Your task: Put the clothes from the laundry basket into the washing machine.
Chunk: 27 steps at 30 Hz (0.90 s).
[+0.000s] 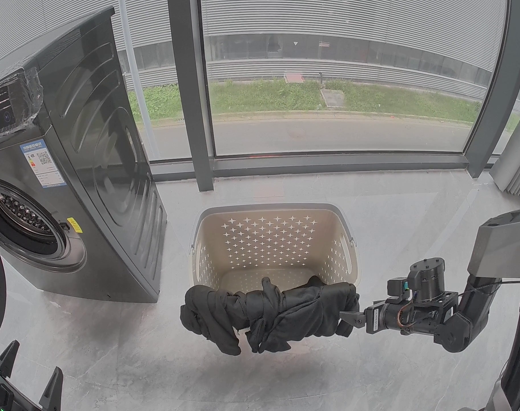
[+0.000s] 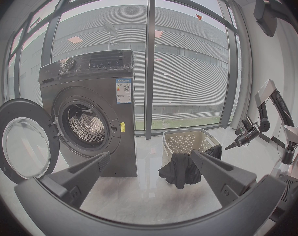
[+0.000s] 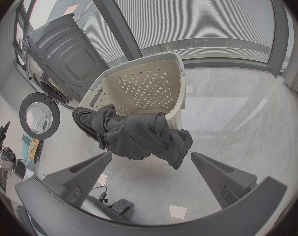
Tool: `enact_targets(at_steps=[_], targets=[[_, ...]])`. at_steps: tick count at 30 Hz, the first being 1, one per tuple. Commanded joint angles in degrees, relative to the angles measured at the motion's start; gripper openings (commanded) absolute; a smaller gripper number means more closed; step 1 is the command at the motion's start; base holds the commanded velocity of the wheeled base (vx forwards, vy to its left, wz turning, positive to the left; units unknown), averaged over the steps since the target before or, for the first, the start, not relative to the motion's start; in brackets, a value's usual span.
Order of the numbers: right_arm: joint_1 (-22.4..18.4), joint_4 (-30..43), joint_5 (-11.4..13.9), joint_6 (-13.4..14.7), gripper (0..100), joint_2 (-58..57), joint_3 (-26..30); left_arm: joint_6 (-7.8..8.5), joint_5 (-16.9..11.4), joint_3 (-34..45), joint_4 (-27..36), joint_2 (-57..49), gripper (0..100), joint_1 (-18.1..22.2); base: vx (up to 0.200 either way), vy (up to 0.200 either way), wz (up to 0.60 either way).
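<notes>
Head view, near middle: black clothes hanging in a bunch over the near rim of the laundry basket, not yet in the washing machine on the left. Looks like the pick-up step, hardly begun.

Just beside the right end of the bunch, maybe touching it, the right gripper, fingers spread wide and holding nothing. Low and near on the left, the left gripper, spread open too, empty.

Next, probably: close on a thick fold, lift clear of the rim, carry left to the round drum, past the door swung wide open. Should need a good bite, to stop slipping or trailing.

Soft, dark, wrinkly cloth, twisted up, with ends dangling down. Stiff cream plastic basket, with little star-shaped holes in its walls and a handle slot on the side. Boxy grey machine, smooth outside, shiny dimpled metal inside the drum, a glass bowl in the door. Pale, glossy floor below.
</notes>
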Motion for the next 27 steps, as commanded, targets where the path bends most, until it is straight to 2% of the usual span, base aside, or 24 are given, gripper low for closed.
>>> enact_targets(at_steps=[1,5,14,16,27], targets=[[1.2,0.1,-0.1,0.4,100,4.6,-3.7,-0.04,0.0,1.0,0.0,-1.0,100,0.0,0.000,0.000,0.00],[1.5,0.3,-1.2,0.6,100,6.7,-6.5,-0.04,0.0,1.0,0.0,-1.0,100,0.0,0.000,0.000,0.00],[3.9,0.5,-2.3,3.7,100,8.9,-10.9,-0.04,0.0,1.0,0.0,-1.0,100,0.0,0.000,0.000,0.00],[4.5,0.5,-3.6,4.3,100,9.7,-12.2,-0.04,0.0,1.0,0.0,-1.0,100,0.0,0.000,0.000,0.00],[5.2,-0.2,-4.5,5.5,100,10.1,-13.4,-0.04,0.0,1.0,0.0,-1.0,100,0.0,0.000,0.000,0.00]])
